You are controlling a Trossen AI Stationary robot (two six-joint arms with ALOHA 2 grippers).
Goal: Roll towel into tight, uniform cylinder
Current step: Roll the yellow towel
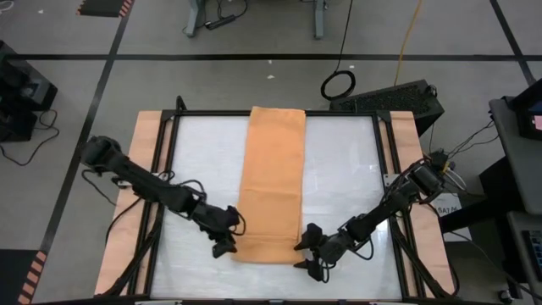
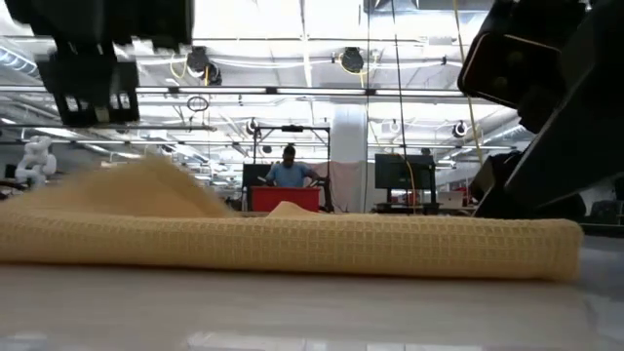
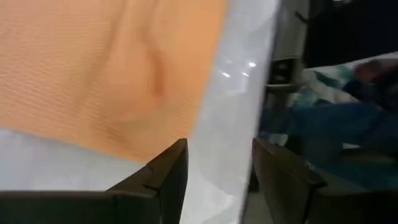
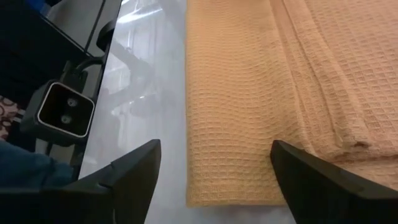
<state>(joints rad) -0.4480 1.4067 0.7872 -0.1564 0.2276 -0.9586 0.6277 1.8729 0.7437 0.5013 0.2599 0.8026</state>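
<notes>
The orange-tan towel [image 1: 271, 186] lies on the white table as a long folded strip running from the far edge toward the near edge. Its near end [image 2: 292, 244] rests flat, with a soft hump [image 2: 146, 185] toward the left. My left gripper [image 1: 227, 246] is open and raised just off the towel's near left corner, with bare table between its fingers [image 3: 217, 180]. My right gripper [image 1: 309, 258] is open and low at the near right corner. In the right wrist view that corner [image 4: 249, 180] lies ahead between its fingers, layered folds [image 4: 323, 118] beside it.
A black frame [image 1: 174, 169] and wooden side strips [image 1: 140, 186] border the white table top [image 1: 347, 178]. Bare table lies on both sides of the towel. Beyond the far edge the floor holds a cable ring [image 1: 339, 84] and a dark box [image 1: 398, 97]. A person [image 2: 289, 168] stands far off.
</notes>
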